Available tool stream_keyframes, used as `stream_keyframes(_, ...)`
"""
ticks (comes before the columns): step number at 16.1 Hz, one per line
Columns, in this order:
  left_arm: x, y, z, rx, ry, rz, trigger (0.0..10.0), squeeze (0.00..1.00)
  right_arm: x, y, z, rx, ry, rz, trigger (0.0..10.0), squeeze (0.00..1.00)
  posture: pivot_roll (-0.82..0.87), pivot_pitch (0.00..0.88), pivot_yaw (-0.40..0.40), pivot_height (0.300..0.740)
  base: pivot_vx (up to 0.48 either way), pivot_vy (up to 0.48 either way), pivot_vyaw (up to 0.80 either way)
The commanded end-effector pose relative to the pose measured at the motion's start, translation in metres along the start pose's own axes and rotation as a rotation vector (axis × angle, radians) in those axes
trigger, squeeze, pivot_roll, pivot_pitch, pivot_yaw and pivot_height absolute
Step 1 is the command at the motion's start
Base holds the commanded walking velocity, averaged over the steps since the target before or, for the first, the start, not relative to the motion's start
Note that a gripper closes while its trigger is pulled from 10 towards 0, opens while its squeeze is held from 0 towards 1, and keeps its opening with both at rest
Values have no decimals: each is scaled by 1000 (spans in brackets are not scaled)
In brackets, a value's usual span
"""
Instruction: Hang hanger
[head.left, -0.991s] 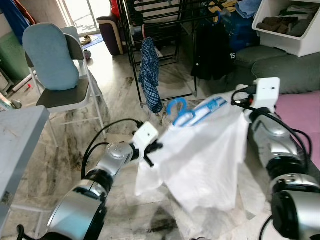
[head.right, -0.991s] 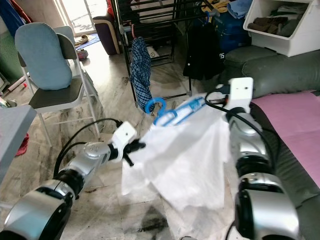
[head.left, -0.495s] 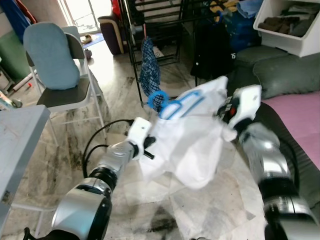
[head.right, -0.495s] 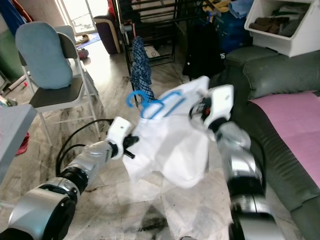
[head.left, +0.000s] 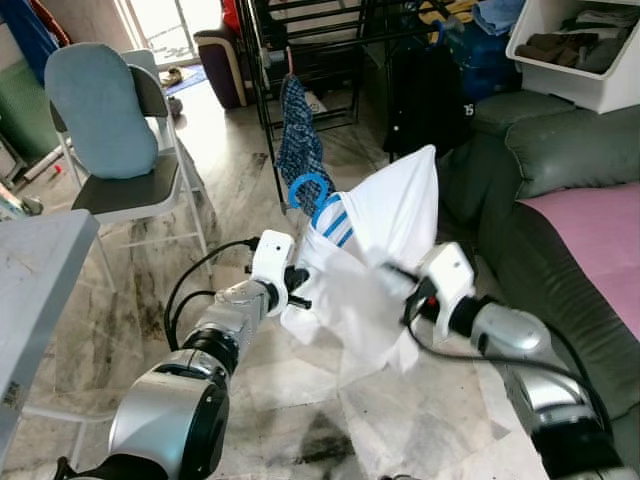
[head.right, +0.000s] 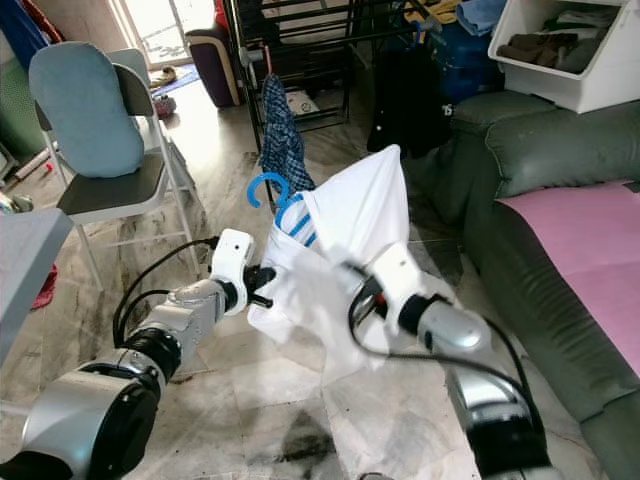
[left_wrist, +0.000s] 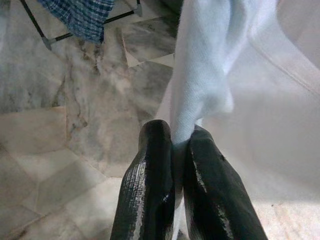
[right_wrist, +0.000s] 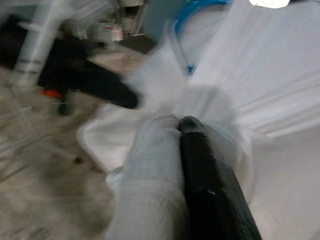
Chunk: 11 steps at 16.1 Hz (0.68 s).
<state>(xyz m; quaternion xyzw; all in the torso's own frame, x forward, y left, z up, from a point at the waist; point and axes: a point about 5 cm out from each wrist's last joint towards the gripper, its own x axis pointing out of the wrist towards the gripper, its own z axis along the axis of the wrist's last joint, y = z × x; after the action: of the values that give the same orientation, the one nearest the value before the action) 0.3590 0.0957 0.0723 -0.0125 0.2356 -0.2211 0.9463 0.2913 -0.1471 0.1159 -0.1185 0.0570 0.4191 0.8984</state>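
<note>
While pinched from both sides, white shirt (head.left: 370, 250) held low over marble floor (head.left: 300, 380) w/ blue hanger (head.left: 318, 205) poking out its top. Right claw (head.left: 400, 290) clamped on cloth at front; left claw (left_wrist: 172, 150) pressed together on a fold of shirt edge. Beyond, black drying rack (head.left: 300, 60) w/ plaid cloth (head.left: 298, 135). Risk: hanger sits loose inside shirt, could slide out if cloth sags or tilts en route to rack.

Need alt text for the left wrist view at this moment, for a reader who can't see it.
The left gripper has its two black fingers shut on a fold of the white shirt, which hangs above a marble-patterned floor. Behind, a blue checked cloth hangs by a black rack leg.
</note>
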Motion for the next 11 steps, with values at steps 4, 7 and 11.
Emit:
stream_keyframes(4,-3,13,46,-46,-161,71,0,0,-5,28,-19,16,128,194,745,0,-235,0,73,740,0,0,0)
stream_keyframes(7,-7,20,51,48,-169,69,0,0,-8,10,-21,-33,178,48,10000,0,-236,0,71,740,0,0,0)
stream_keyframes(11,-12,27,61,145,-201,35,0,0,-24,-4,-51,-305,415,27,10000,1000,-233,0,61,740,0,0,0)
